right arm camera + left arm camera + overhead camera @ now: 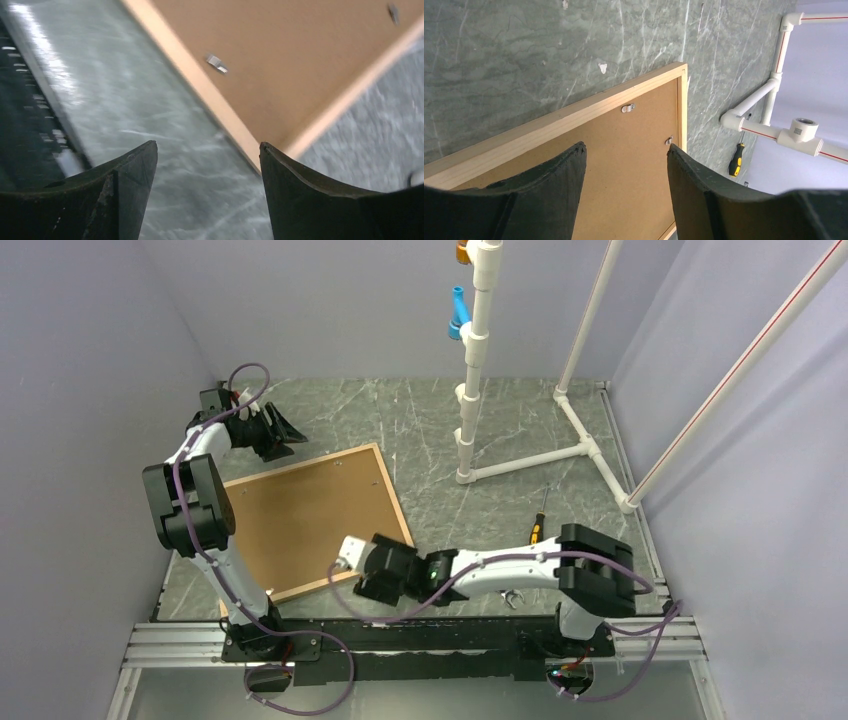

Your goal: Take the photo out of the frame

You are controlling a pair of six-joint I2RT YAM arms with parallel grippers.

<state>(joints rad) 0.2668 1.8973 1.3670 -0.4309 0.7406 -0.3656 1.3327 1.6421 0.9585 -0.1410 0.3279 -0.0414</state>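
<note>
The frame (300, 464), thin light wood, lies face down on the table, its brown backing board (310, 520) up. The photo is hidden under the board. Small metal clips (627, 107) sit along the inner edge of the frame (549, 125). My left gripper (285, 433) hovers open beyond the frame's far left corner; in the left wrist view the gripper (626, 150) looks across the board (624, 170). My right gripper (345, 565) is open over the frame's near right corner (200, 90), empty (207, 147), and its view is blurred.
A yellow-handled screwdriver (538, 525) lies right of the frame. A white PVC pipe stand (470, 400) rises at the back middle, its base pipes (590, 445) running right. Grey walls close in both sides. A metal rail (420, 640) runs along the near edge.
</note>
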